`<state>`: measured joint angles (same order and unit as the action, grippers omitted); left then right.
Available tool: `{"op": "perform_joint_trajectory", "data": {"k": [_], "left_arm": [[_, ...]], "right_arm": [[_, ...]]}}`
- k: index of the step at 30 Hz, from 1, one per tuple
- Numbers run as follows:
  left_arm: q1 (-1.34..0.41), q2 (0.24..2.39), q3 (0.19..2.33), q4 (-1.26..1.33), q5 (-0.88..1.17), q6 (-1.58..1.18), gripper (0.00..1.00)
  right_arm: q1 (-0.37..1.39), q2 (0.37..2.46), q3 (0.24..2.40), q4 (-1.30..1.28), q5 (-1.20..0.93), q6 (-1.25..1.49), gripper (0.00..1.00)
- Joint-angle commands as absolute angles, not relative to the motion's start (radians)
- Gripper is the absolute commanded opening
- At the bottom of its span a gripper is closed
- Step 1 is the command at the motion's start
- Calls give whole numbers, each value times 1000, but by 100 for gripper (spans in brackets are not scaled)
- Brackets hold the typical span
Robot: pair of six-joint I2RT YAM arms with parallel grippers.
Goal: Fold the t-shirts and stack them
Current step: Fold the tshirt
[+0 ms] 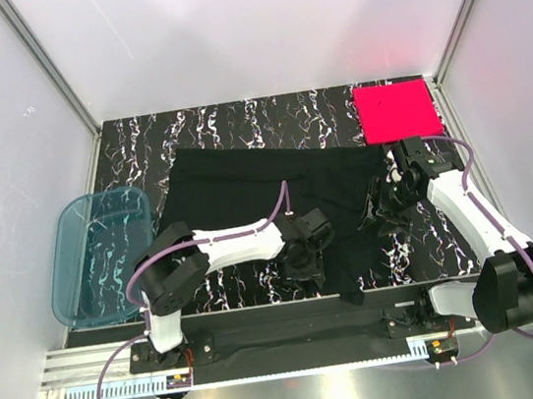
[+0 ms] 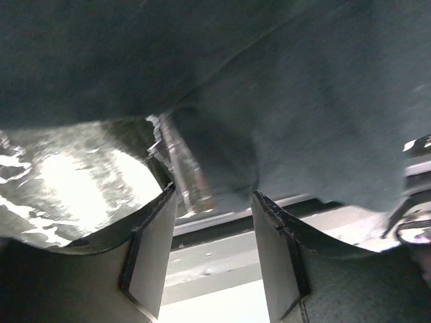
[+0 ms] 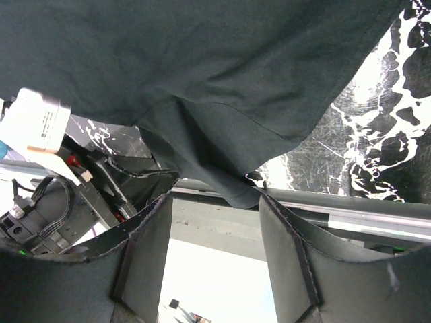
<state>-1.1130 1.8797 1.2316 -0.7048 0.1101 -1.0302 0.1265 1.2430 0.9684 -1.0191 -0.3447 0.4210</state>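
Overhead, a black shirt [image 1: 245,188] lies spread and somewhat rumpled across the middle of a dark marbled desk [image 1: 139,143]. A pink shirt [image 1: 396,110] sits as a neat folded square at the upper right of the frame, apart from the black one. A blue tub [image 1: 64,277] stands at the left edge of the desk. Both arms reach in from the bottom of the frame. The left arm ends over the lower middle of the black shirt. The right arm ends at the shirt's right side, just below the pink square.

From the left wrist, the left tool [image 2: 214,200] stands fairly wide. A bulge of black cloth sits just past its tips, and a pale rail [image 2: 215,252] lies beyond. From the right wrist, the right tool [image 3: 215,198] is likewise wide. A hem of black cloth dips to the gap between its fingers [image 3: 286,249]. Neither tool looks clamped on anything.

The step in hand seems to be the first fold of the black shirt, since the pink one already looks finished. The next move likely calls for the left tool alone to close on the cloth in front of it. It would need a firm bite through every layer. It would then shift the cloth alone, while the right tool stays nearly still. Stacking with the pink shirt would come after.
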Motion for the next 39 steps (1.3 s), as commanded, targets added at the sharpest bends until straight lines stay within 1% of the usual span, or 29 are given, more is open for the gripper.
{"op": "perform_joint_trajectory", "data": {"k": [1, 6, 9, 10, 12, 13, 14, 15, 20, 21, 27, 30, 36, 38, 39], "left_arm": [[-1117, 1893, 1270, -690, 74, -1069, 53], [-1115, 1916, 1258, -678, 103, -1089, 49], [-1114, 1927, 1246, -667, 121, -1100, 34], [-1114, 1924, 1240, -645, 124, -1104, 26], [-1105, 1919, 1223, -608, 144, -1109, 18], [-1101, 1911, 1218, -595, 153, -1109, 12], [-1095, 1899, 1213, -585, 150, -1109, 3], [-1094, 1884, 1203, -575, 143, -1109, 0], [-1048, 1752, 1184, -584, 106, -1085, 0], [-1037, 1732, 1181, -589, 106, -1080, 0], [-948, 1645, 1147, -560, 146, -1077, 0], [-898, 1635, 1134, -540, 166, -1065, 0], [-801, 1660, 1121, -493, 204, -1049, 0], [-772, 1695, 1132, -489, 228, -1040, 0], [-767, 1707, 1144, -495, 229, -1037, 0]], "right_arm": [[132, 1212, 976, -1022, -373, 410, 61], [132, 1200, 976, -1028, -374, 410, 61], [132, 1206, 983, -1035, -373, 408, 61], [132, 1210, 983, -1035, -374, 407, 61], [132, 1218, 983, -1039, -376, 405, 61], [132, 1224, 983, -1039, -377, 405, 61], [132, 1224, 985, -1039, -379, 403, 61], [132, 1229, 985, -1039, -379, 400, 61], [133, 1255, 979, -1029, -412, 388, 58], [133, 1262, 976, -1023, -420, 382, 56], [155, 1321, 986, -1002, -494, 351, 54], [189, 1357, 1000, -1000, -540, 330, 55], [256, 1391, 1026, -996, -548, 316, 55], [271, 1407, 1028, -988, -568, 313, 52], [284, 1411, 1029, -985, -575, 313, 49]]}}
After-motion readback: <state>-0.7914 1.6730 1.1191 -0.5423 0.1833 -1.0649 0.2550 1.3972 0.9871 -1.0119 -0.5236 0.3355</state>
